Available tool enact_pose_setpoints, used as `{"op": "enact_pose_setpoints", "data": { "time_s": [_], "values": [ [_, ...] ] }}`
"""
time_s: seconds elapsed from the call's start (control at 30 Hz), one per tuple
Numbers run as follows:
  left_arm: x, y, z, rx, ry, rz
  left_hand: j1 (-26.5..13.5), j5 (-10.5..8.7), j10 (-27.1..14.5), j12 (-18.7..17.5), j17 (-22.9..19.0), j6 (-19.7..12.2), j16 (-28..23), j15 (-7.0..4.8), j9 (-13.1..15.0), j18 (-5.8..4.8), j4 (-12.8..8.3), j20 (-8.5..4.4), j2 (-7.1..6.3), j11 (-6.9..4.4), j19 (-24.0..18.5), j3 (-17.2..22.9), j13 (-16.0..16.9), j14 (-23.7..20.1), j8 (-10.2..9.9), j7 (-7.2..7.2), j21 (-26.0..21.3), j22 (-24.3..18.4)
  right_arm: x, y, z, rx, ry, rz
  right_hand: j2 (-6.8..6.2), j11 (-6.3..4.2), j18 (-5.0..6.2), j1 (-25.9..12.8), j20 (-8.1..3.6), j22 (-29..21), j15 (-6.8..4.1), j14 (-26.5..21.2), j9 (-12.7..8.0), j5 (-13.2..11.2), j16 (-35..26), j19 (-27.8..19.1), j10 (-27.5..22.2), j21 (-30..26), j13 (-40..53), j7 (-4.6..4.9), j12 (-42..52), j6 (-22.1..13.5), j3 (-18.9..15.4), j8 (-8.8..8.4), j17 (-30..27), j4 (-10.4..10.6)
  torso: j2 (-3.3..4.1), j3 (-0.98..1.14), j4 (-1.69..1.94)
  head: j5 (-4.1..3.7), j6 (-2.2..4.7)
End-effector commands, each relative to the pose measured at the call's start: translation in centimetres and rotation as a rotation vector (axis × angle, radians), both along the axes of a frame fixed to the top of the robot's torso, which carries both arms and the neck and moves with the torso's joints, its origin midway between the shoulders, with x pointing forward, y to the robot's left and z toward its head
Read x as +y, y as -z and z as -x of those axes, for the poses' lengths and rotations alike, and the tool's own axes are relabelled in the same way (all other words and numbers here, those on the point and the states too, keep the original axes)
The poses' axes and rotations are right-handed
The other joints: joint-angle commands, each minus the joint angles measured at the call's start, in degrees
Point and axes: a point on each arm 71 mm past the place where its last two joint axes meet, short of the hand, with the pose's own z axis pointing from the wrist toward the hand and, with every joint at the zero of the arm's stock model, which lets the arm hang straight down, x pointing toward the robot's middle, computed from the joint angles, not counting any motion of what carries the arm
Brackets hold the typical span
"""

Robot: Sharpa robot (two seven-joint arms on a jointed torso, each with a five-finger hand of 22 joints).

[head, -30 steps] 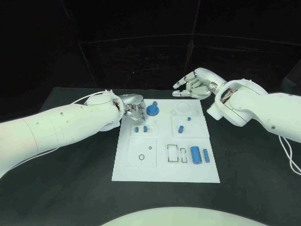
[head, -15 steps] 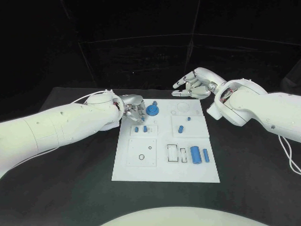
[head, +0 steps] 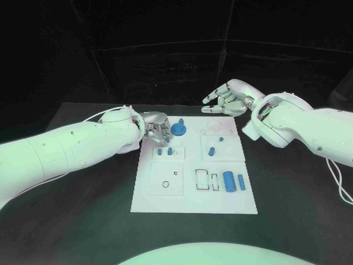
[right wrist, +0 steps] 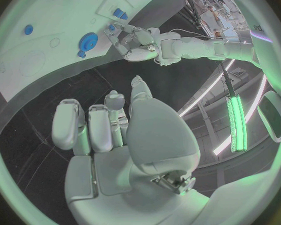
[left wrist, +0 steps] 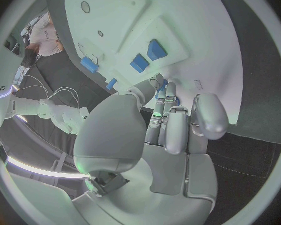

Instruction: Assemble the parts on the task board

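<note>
Roughly midway, by the look of it. Task board (head: 194, 196) flat at mid-bench; blue gear (head: 179, 130) seated at the far-left corner, two short pegs (head: 165, 150) upright in the block below it, one small peg (head: 212, 150) and one larger in the neighbouring block. Large cylinder (head: 229, 181) and slimmer pin (head: 241, 182) lying loose near the right edge — slots beside them unfilled. Left hand (head: 156, 131) at the board's far-left edge just beside the gear, fingers curled together; can't tell if anything is pinched. Right hand (head: 228, 100) hovering beyond the far edge, fingers apart, holding nothing.
</note>
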Motion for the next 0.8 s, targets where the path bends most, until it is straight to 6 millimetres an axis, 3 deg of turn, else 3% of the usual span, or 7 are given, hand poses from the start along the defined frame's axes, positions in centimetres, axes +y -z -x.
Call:
{"op": "enact_pose_setpoints", "data": {
  "time_s": [0.03,0.47,0.57,0.7,0.73,0.8],
  "values": [
    [0.0,0.0,0.0,0.012,0.003,-0.011,-0.2,-0.39,-0.7,-0.6,-0.2,-1.0,-0.4,0.32,0.0,-1.14,0.2,0.28,-0.54,-0.01,0.0,0.0,-0.1,1.9,-0.7,0.20,0.0,-0.1,0.0,-0.1,0.0,-0.001,-0.003,0.000,0.46,0.05,0.86,-0.1,0.04,0.0,-0.44,1.9,0.1,0.2,-0.2,-0.3,0.0,-0.2,0.1,-0.24,0.2,0.2,-0.3,0.24,0.1,0.0,-0.03,-0.01,0.01,-0.06,0.03],
    [0.8,-0.1,0.0,0.000,-0.012,0.003,-0.1,-0.38,-1.6,-1.5,-0.9,-1.8,-0.6,0.54,0.1,-1.08,0.0,0.48,-1.10,0.28,-0.2,-0.2,-0.1,1.8,-1.5,0.32,-0.3,-0.3,-1.3,0.3,-0.4,0.019,0.040,0.066,0.74,-0.02,1.03,0.8,0.00,-0.8,-0.48,1.8,0.1,0.2,-0.8,-0.8,-1.2,-0.7,-1.5,-0.33,-1.6,0.6,-0.4,0.55,-0.6,-0.4,-0.04,-0.08,0.07,-0.14,0.15],
    [1.4,-0.3,0.0,-0.017,-0.021,0.028,-0.1,-0.37,-2.0,-1.8,-1.1,-1.9,-0.7,0.61,0.1,-1.03,0.0,0.54,-1.22,0.39,-0.3,-0.3,-0.1,1.7,-1.6,0.34,-0.6,-0.5,-1.9,0.6,-0.6,0.018,0.050,0.134,1.51,-0.26,1.73,3.6,-0.19,-3.9,-0.70,0.8,0.3,0.0,-3.4,-3.0,-8.8,-2.9,-11.7,-0.55,-14.1,1.9,0.2,1.41,-3.7,-1.5,-0.06,-0.11,0.07,-0.18,0.26],
    [2.5,-1.0,-0.1,-0.037,-0.046,0.135,-0.2,-0.37,-4.0,-2.8,-1.1,-1.4,-0.7,1.05,0.2,-0.62,0.1,0.84,-1.25,0.99,-1.0,-0.5,-0.3,1.6,-1.6,0.72,-2.7,-2.4,-2.4,0.9,-1.0,-0.019,0.049,0.256,2.24,-0.06,2.50,8.7,-0.34,-7.8,-0.78,-0.8,0.3,-2.1,-9.5,-5.4,-13.2,-5.8,-20.7,-0.70,-25.2,3.7,1.3,2.11,-10.6,-2.9,-0.11,-0.05,0.03,-0.23,0.44],
    [3.2,-1.5,-0.1,-0.033,-0.069,0.221,0.1,-0.36,-5.5,-3.5,-2.4,-0.9,-1.4,1.42,0.3,-0.02,0.0,1.12,-1.10,1.47,-2.2,-0.5,-0.3,1.2,-1.5,1.04,-5.8,-5.3,-2.5,1.0,-1.1,-0.049,0.045,0.318,2.29,0.14,2.56,10.3,-0.21,-8.2,-0.24,-0.6,0.1,-3.9,-10.5,-5.4,-13.3,-6.3,-25.6,-0.19,-30.2,4.0,1.7,1.95,-11.5,-3.1,-0.09,0.02,0.07,-0.28,0.58],
    [4.1,-2.1,-0.1,-0.007,-0.112,0.378,0.4,-0.34,-7.2,-4.0,-7.0,-0.5,-4.1,1.91,0.3,1.02,0.0,1.57,-0.72,2.06,-4.3,-0.6,-0.3,-0.3,-1.5,1.51,-11.1,-10.1,-2.6,1.3,-1.1,-0.089,0.036,0.393,2.16,0.50,2.59,12.0,0.05,-8.5,-0.12,-0.4,0.1,-5.3,-11.2,-5.3,-13.4,-6.6,-30.4,-0.51,-34.6,4.9,2.1,1.89,-12.0,-3.4,-0.06,0.11,0.06,-0.53,0.82]
  ]
}}
